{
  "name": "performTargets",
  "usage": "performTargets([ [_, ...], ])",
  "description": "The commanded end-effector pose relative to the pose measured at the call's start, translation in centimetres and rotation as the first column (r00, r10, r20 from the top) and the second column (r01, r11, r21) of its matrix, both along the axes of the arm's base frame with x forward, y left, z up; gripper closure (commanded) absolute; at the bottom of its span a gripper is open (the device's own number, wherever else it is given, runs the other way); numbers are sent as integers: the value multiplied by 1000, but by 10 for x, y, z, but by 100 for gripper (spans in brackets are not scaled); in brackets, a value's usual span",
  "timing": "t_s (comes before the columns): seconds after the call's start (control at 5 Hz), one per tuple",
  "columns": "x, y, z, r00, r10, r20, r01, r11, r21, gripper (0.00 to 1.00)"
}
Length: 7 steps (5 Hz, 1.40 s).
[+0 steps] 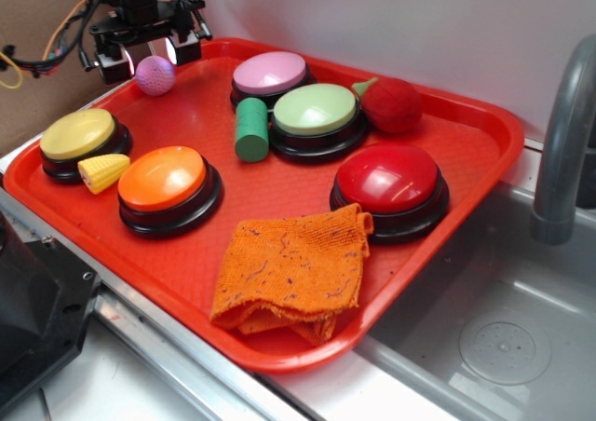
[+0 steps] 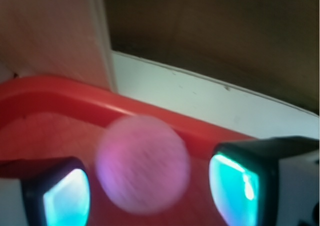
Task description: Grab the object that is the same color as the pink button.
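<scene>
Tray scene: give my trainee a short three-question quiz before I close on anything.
1. True or false: the pink ball lies between the fingers of the open hand.
2. Which button touches the green cylinder: A pink button, B green button, C red button?
3. What lies beside the yellow button?

Key: 1 true. 2 B. 3 a toy corn piece.

In the wrist view the small pink ball (image 2: 143, 165) is blurred, its dimples unreadable, and both fingers (image 2: 245, 188) are cut off by the lower edge. In the exterior view the gripper (image 1: 149, 53) runs off the top edge above the ball, which leaves the fingertips visible on either side of it. Right of the red tray (image 1: 484, 151), the grey faucet (image 1: 563, 151) is cropped by the frame.
</scene>
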<state>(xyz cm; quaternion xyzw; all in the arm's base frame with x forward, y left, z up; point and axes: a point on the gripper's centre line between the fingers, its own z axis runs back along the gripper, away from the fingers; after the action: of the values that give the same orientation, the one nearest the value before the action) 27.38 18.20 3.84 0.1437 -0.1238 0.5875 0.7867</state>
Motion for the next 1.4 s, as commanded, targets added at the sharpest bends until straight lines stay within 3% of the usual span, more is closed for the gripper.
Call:
performTargets([
  [0.0,-9,23,-2,999,30,17,-30,1000,-10,0],
  [0.2,-9,18,0,999,14,33,-14,1000,-6,100],
  [0.4,-10,12,11,998,-46,48,45,999,8,100],
  [0.8,-16,-8,74,953,-295,62,296,955,-6,100],
  [1.0,-23,-32,105,908,-418,36,419,904,-84,100],
  [1.2,-35,-61,132,776,-619,122,629,748,-212,100],
])
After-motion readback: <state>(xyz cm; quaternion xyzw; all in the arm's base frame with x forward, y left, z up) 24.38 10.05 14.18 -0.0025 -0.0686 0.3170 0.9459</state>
